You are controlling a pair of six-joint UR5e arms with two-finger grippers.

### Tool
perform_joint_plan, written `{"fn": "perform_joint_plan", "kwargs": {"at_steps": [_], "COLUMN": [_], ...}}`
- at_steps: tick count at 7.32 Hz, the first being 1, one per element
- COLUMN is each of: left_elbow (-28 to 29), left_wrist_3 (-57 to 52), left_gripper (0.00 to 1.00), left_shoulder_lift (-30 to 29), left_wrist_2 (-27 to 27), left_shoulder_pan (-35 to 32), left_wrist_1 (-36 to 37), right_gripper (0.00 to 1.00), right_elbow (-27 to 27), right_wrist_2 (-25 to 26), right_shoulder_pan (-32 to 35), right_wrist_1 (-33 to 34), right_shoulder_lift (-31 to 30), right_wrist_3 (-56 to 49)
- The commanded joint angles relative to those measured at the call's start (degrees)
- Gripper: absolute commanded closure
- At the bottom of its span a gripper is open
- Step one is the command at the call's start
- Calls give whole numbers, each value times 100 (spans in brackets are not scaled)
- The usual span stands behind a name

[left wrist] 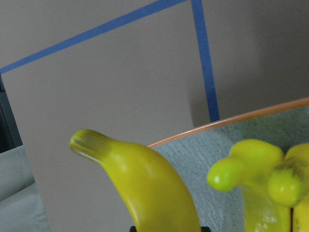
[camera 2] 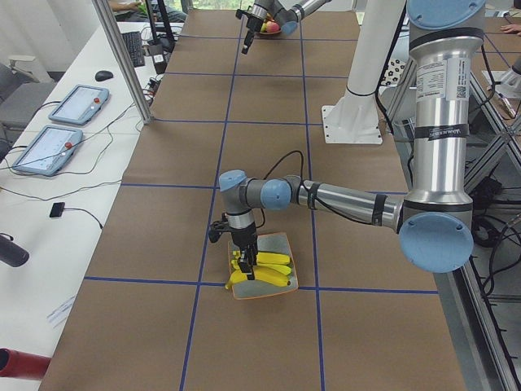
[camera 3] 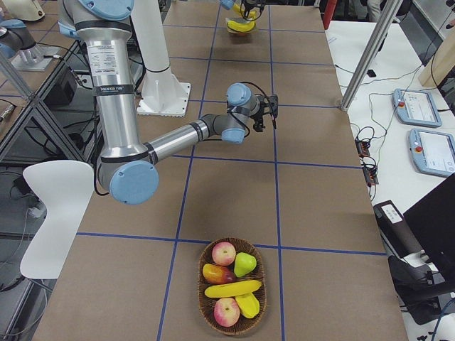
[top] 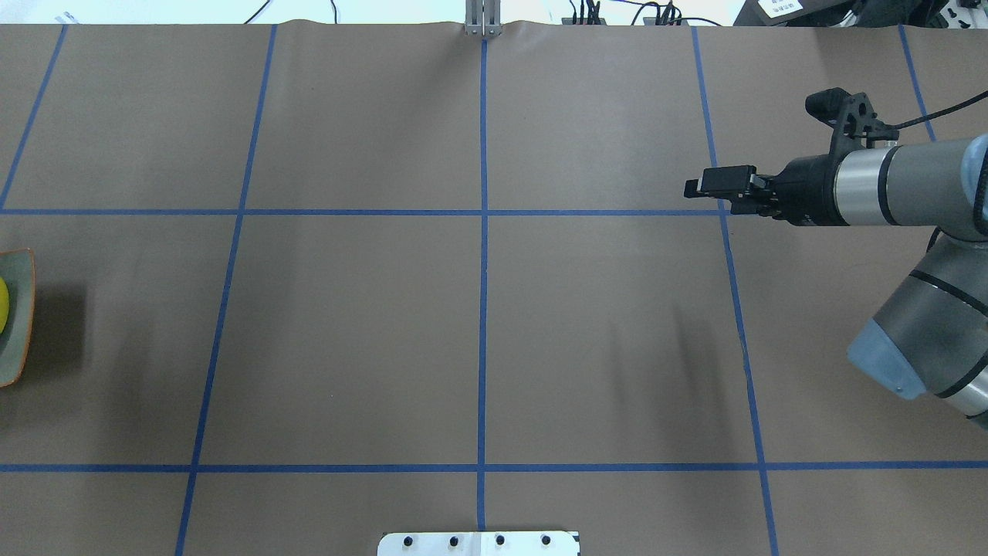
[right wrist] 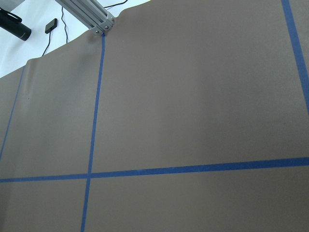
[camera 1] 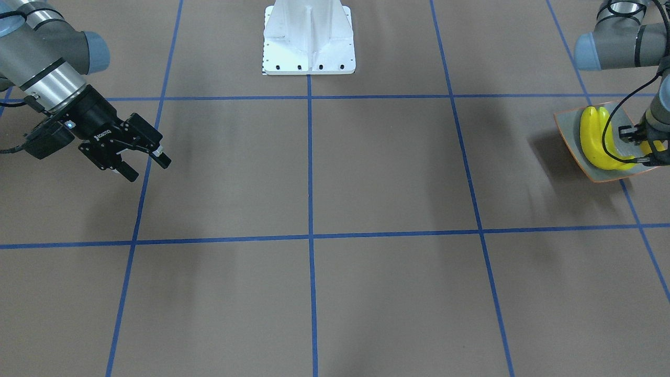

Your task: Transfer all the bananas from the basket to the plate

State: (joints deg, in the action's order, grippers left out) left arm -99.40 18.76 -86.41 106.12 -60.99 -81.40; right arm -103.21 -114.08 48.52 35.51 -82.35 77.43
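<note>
The grey-green plate (camera 1: 568,128) with an orange rim sits at the table's left end; only its edge (top: 19,309) shows from overhead. Two yellow bananas (camera 1: 591,136) lie on it. My left gripper (camera 1: 646,152) hangs over the plate's edge, shut on another banana (left wrist: 145,188), which points stem-up beside the two resting ones (left wrist: 251,164). In the exterior left view this banana (camera 2: 237,275) hangs below the gripper (camera 2: 244,262). The basket (camera 3: 201,291) stands at the far right end with a banana (camera 3: 232,288) inside. My right gripper (camera 1: 148,167) is open and empty above bare table.
Apples (camera 3: 224,252), a green pear (camera 3: 244,264) and other fruit share the basket. The white robot base (camera 1: 309,39) stands at the table's middle rear edge. Blue tape lines grid the brown table cover. A side bench holds tablets (camera 2: 77,104).
</note>
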Motion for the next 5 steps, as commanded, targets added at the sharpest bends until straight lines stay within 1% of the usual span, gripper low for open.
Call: {"fn": "perform_joint_plan", "kwargs": {"at_steps": [1, 2, 3, 4, 5], "left_elbow": [-1, -1, 8, 8, 8], "left_wrist_3": [190, 207, 207, 190, 181], "left_gripper": [100, 91, 59, 36, 10], "left_shoulder_lift": [151, 151, 151, 151, 142], "left_wrist_2": [-4, -4, -4, -4, -12], "left_shoulder_pan": [43, 130, 227, 237, 237], "left_wrist_1": [-209, -218, -219, -219, -219], "right_gripper": [0, 0, 0, 0, 0], "right_elbow": [3, -6, -6, -6, -15], "right_wrist_2": [0, 0, 0, 0, 0], "right_shoulder_pan": [0, 0, 0, 0, 9], "right_wrist_1": [0, 0, 0, 0, 0], "right_shoulder_lift": [0, 9, 0, 0, 0], "right_wrist_3": [9, 0, 0, 0, 9]}}
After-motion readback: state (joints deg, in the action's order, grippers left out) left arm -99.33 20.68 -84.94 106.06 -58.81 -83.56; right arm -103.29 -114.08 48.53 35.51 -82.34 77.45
